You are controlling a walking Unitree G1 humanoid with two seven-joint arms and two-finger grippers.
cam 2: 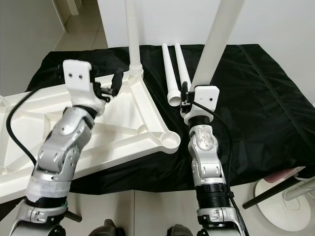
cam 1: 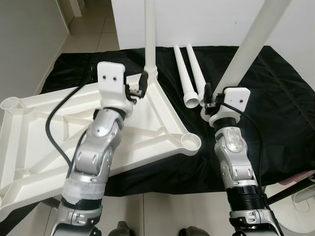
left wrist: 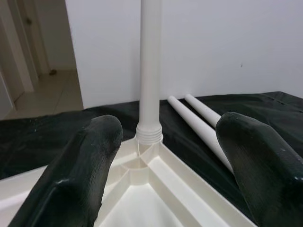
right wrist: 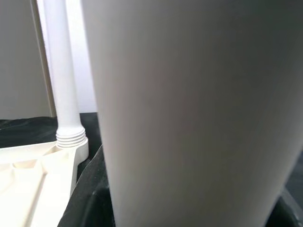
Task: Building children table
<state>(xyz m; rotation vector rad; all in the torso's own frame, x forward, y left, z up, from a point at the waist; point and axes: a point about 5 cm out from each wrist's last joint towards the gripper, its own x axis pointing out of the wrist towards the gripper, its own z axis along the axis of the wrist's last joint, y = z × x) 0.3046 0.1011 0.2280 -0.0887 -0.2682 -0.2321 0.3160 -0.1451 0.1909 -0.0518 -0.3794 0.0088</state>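
The white plastic tabletop (cam 1: 74,132) lies upside down on a black cloth (cam 1: 275,98) spread over a table, its ribbed underside facing up. One leg (cam 1: 150,34) stands upright in the corner socket just ahead of the left gripper (cam 1: 139,89), its threaded collar seated at the tabletop's far corner. The left gripper hovers over the tabletop's inner face with its fingers (left wrist: 80,175) spread wide and nothing between them; in the left wrist view the standing leg rises straight ahead through the gap.

The right gripper (cam 1: 206,98) is closed around a second leg (cam 1: 251,44), holding it near its lower end so that the tube slants up and away over the cloth. This held leg hangs to the right of the tabletop's near edge, clear of the open corner socket (cam 1: 190,142), which sits below and to the left of the right gripper. Two more legs (cam 1: 189,73) lie side by side on the cloth just beyond and to the left of the right gripper, between it and the standing leg.

Open black cloth stretches to the right of the right gripper. A white wall (cam 1: 206,19) rises close behind the cloth's far edge. Tiled floor (cam 1: 162,211) runs along the near edge.
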